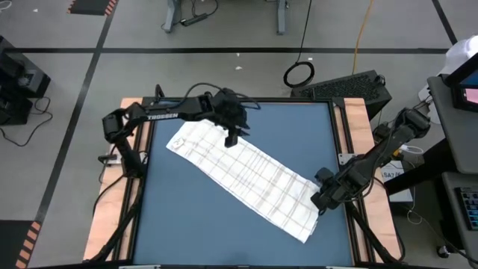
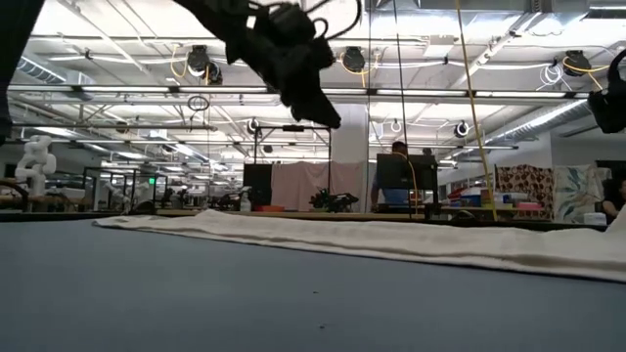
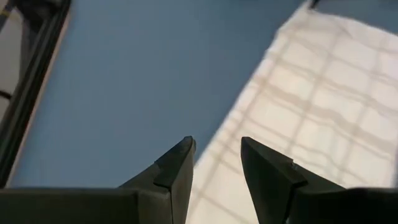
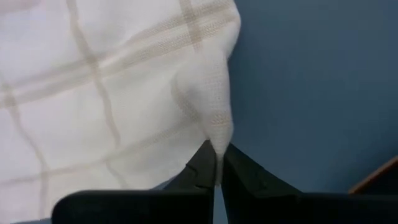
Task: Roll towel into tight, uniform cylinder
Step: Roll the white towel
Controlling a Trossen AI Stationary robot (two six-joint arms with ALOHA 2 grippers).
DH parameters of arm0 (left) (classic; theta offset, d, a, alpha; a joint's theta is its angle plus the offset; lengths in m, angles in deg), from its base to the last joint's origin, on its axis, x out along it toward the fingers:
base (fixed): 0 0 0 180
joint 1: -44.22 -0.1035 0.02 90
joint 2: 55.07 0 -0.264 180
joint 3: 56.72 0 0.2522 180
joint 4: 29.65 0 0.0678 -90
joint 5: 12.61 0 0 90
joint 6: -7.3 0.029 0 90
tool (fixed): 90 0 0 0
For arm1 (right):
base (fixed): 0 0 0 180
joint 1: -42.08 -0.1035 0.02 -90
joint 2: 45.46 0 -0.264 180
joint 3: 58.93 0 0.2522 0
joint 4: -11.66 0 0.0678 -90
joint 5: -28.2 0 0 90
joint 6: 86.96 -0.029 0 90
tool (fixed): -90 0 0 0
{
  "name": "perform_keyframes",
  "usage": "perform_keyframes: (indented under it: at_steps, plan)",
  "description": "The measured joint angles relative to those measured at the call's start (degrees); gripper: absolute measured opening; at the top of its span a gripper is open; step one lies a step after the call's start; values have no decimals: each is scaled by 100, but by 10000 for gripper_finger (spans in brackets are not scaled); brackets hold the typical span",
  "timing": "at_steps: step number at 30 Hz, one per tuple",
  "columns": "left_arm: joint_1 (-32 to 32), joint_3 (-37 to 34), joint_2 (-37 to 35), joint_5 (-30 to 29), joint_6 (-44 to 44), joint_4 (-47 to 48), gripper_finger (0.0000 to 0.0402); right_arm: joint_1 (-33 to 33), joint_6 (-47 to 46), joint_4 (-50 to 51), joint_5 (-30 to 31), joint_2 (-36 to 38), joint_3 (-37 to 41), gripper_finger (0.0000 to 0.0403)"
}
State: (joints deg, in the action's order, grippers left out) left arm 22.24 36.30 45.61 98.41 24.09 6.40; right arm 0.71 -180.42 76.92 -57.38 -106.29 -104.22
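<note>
High view: we see the towel (image 1: 243, 177) lying flat and unrolled, slantwise across the blue table (image 1: 187, 217); rolling has not begun.

Left wrist view: the left gripper (image 3: 217, 163) hovers partly open, empty, over the towel's long edge.

Right wrist view alone shows the right gripper (image 4: 214, 163) shut on a towel corner. Next, we judge, the left must pinch too.

high: straight down | low: table-level, across | wrists: close, downward — probably all share towel (image 1: 243, 175)
</note>
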Motion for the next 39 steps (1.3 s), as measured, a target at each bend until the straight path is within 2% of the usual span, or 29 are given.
perform_keyframes:
  at_steps: [3, 7, 9, 13, 16, 18, 21, 26, 30, 32, 34, 37, 39]
  plan:
    - [-146, 0, 205, 100, -135, -6, 141, 0, -31, -291, -18, -235, 0, 6]
    - [30, 0, 597, 976, -518, -81, 141, 0, -100, -703, -25, -518, -2, 6]
    - [302, 0, 798, 1202, -553, -105, 141, 0, -167, -933, -124, -631, -3, 6]
    - [1023, -2, 1144, 964, -387, -536, 141, 0, -167, -779, -281, -824, -153, 6]
    - [1500, -2, 1265, 563, -229, -989, 141, 0, -99, -222, -286, -908, -443, 6]
    - [1707, -2, 1281, 210, -255, -1294, 141, 0, -101, 231, -271, -944, -706, 6]
    - [1867, -2, 1271, -19, -138, -1552, 141, 0, -103, 811, -77, -997, -1108, 6]
    - [1811, -2, 1266, -96, -124, -1778, 141, -28, 92, 1173, 221, -1135, -1560, 6]
    - [1527, 2, 1261, -814, 33, -1076, 141, -192, 106, 1074, 124, -1393, -1639, 6]
    - [1294, 0, 1217, -888, 22, -692, 141, -317, 64, 988, 115, -1550, -1687, 6]
    - [1078, 2, 1178, -698, -108, -525, 141, -433, -49, 978, 111, -1707, -1771, 6]
    - [915, -65, 1184, 67, -169, -243, 141, -597, -178, 977, 110, -1946, -1964, 6]
    - [932, -202, 1187, 193, -127, -157, 141, -684, -237, 1027, 110, -2111, -2145, 6]
